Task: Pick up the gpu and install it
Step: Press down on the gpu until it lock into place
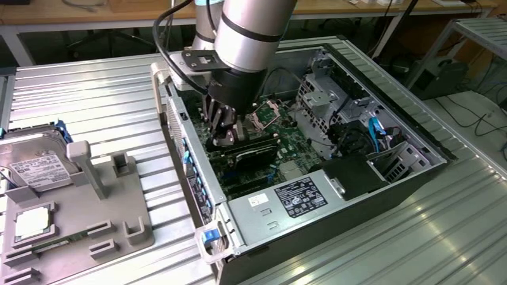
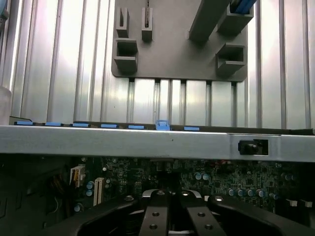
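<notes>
One claw (image 1: 225, 138) shut, gpu (image 1: 252, 155) partly hidden

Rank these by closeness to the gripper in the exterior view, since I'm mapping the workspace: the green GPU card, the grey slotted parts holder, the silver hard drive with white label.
1. Green GPU card, inside the case at the gripper.
2. Grey slotted parts holder, outside the case, toward the exterior view's left.
3. Silver hard drive with white label, at the far left edge.
</notes>
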Controlling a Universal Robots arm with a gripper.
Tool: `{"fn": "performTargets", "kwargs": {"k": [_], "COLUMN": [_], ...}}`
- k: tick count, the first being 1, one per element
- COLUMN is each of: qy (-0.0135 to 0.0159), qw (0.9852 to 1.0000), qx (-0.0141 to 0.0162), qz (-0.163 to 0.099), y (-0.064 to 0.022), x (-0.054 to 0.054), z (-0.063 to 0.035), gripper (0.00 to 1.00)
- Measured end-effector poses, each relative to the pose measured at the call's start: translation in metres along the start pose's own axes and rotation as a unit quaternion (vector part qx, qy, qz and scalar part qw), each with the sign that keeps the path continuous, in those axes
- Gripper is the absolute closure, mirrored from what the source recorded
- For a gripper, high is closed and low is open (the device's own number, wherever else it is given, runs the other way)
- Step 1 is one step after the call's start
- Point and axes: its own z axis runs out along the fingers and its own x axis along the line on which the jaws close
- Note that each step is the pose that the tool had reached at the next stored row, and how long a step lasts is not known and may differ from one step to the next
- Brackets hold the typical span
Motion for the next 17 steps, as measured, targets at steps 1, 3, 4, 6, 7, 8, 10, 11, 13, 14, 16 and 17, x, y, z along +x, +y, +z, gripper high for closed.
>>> {"fn": "performTargets", "kwargs": {"k": [1,3,4,6,7,8,10,11,13,14,16,17], "qy": [0.0003,0.0004,0.0004,0.0007,0.0011,0.0014,0.0014,0.0014,0.0017,0.0017,0.0017,0.0017], "qw": [1.0000,1.0000,1.0000,1.0000,1.0000,1.0000,1.0000,1.0000,1.0000,1.0000,1.0000,1.0000], "qx": [-0.0005,-0.0011,-0.0014,-0.0021,-0.0025,-0.0028,-0.0033,-0.0034,-0.0038,-0.0039,-0.0047,-0.0066], "qz": [0.000,-0.001,-0.001,-0.001,-0.001,-0.001,-0.001,-0.001,-0.002,-0.002,-0.003,-0.003], "y": [0.0007,0.0025,0.0036,0.0053,0.0061,0.0066,0.0069,0.0071,0.0078,0.0084,0.0094,0.0095], "x": [0.0000,-0.0001,-0.0001,-0.0005,-0.0011,-0.0019,-0.0035,-0.0040,-0.0055,-0.0064,-0.0078,-0.0079], "z": [0.0007,0.0020,0.0027,0.0039,0.0043,0.0048,0.0063,0.0069,0.0078,0.0084,0.0091,0.0092], "gripper": [0.89,0.89,0.89,0.89,0.89,0.89,0.89,0.89,0.89,0.89,0.89,0.89]}}
